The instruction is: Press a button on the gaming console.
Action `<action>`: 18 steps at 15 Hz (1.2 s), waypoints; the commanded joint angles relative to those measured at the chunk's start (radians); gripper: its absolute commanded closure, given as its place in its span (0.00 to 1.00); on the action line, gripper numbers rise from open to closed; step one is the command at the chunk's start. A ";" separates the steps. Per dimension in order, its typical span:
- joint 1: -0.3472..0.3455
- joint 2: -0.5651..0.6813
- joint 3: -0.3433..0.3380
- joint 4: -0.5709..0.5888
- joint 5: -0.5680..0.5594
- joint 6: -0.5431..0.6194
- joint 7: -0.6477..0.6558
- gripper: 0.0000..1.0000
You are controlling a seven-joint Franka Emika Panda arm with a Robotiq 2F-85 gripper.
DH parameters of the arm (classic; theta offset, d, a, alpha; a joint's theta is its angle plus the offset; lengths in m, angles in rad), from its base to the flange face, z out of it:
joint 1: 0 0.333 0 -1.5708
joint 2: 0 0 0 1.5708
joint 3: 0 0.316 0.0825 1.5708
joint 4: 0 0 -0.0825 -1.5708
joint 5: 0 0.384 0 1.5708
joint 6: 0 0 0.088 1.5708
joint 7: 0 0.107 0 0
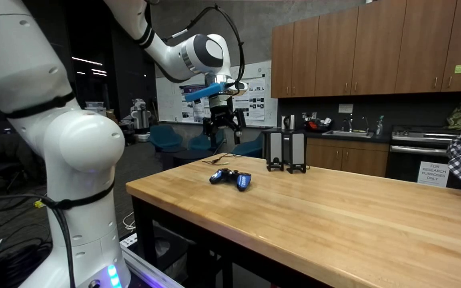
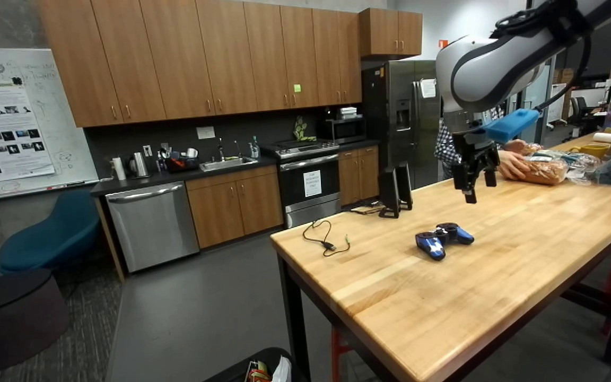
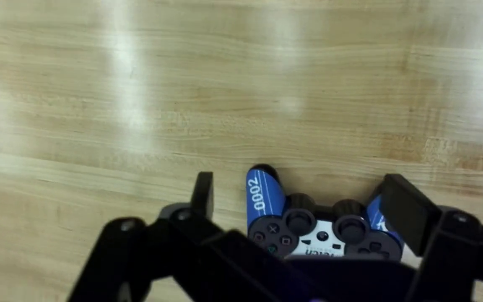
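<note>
The gaming console is a small black game controller with blue grips, lying flat on the table in both exterior views [image 1: 230, 176] [image 2: 439, 237]. In the wrist view the controller [image 3: 322, 235] shows its two sticks, its symbol buttons and a white middle; its lower part is hidden behind the gripper body. My gripper is in the air well above the table in both exterior views [image 1: 225, 138] [image 2: 480, 189]. In the wrist view its open, empty fingers [image 3: 301, 191] appear either side of the controller, the right finger covering part of one blue grip.
The wooden table [image 1: 334, 224] carries a pair of upright black speakers [image 1: 297, 150] [image 2: 389, 191] behind the controller. A thin black cable [image 2: 328, 245] lies near the table's corner. A person's hands [image 2: 512, 162] hold a bread bag [image 2: 545, 171] farther along the table.
</note>
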 commanded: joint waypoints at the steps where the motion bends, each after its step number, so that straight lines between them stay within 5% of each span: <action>1: 0.026 0.020 -0.003 0.001 0.043 0.078 -0.043 0.25; 4: 0.042 0.045 0.000 0.014 0.065 0.115 -0.074 0.39; 12: 0.043 0.105 0.006 0.022 0.054 0.173 -0.114 1.00; 18: 0.052 0.119 -0.003 0.025 0.091 0.178 -0.172 1.00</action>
